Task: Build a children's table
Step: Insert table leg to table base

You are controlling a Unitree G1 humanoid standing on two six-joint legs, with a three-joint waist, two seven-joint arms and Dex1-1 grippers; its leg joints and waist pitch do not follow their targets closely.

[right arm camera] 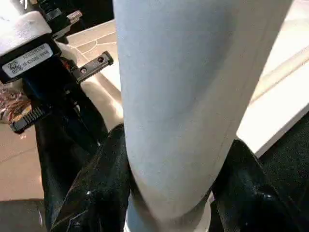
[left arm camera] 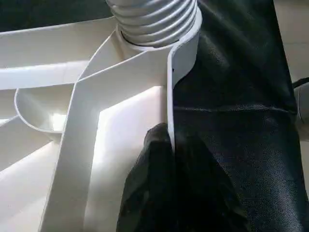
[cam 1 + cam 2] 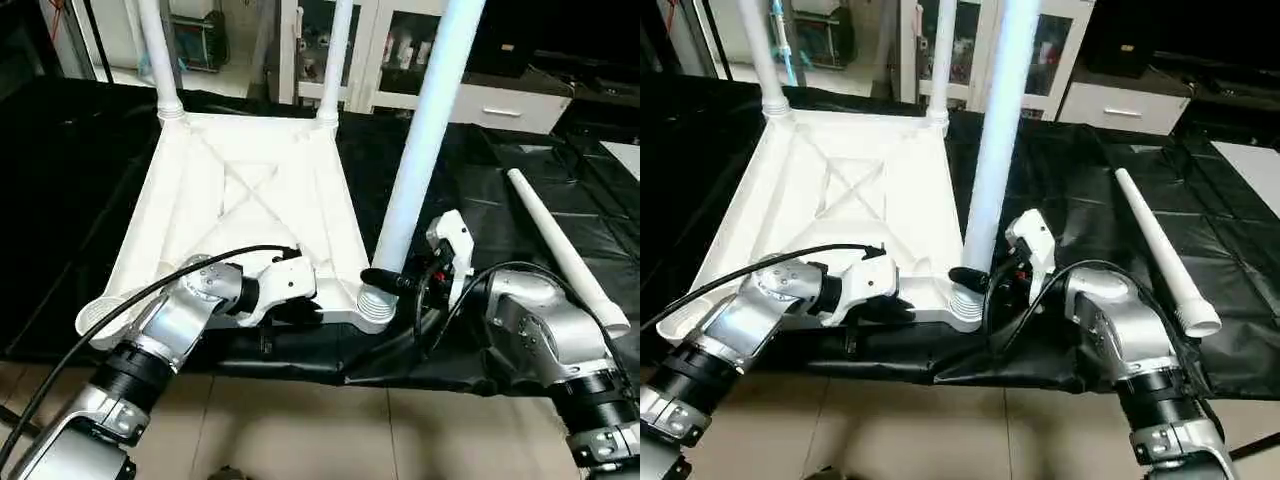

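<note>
- Left eye view, lower centre: right gripper [image 3: 392, 283] clamps the leg [image 3: 425, 135]; left gripper [image 3: 300, 305] pinches the top [image 3: 250, 190] rim.
- Risk: a tilted leg could cross-thread in its socket [image 3: 377, 308].

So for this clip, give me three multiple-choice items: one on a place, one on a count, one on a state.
1. Where is the loose leg?
A. on the black cloth, on the robot's right
B. on the floor
C. on the tabletop

2. How many legs stand in the tabletop?
A. one
B. three
C. four

3. What do the right gripper fingers do?
A. hang free
B. clasp the near leg
C. pinch the cloth

Answers: 1 A, it lies beside the tabletop. 2 B, two far, one near. 3 B, the fingers sit on both sides of that leg.
</note>
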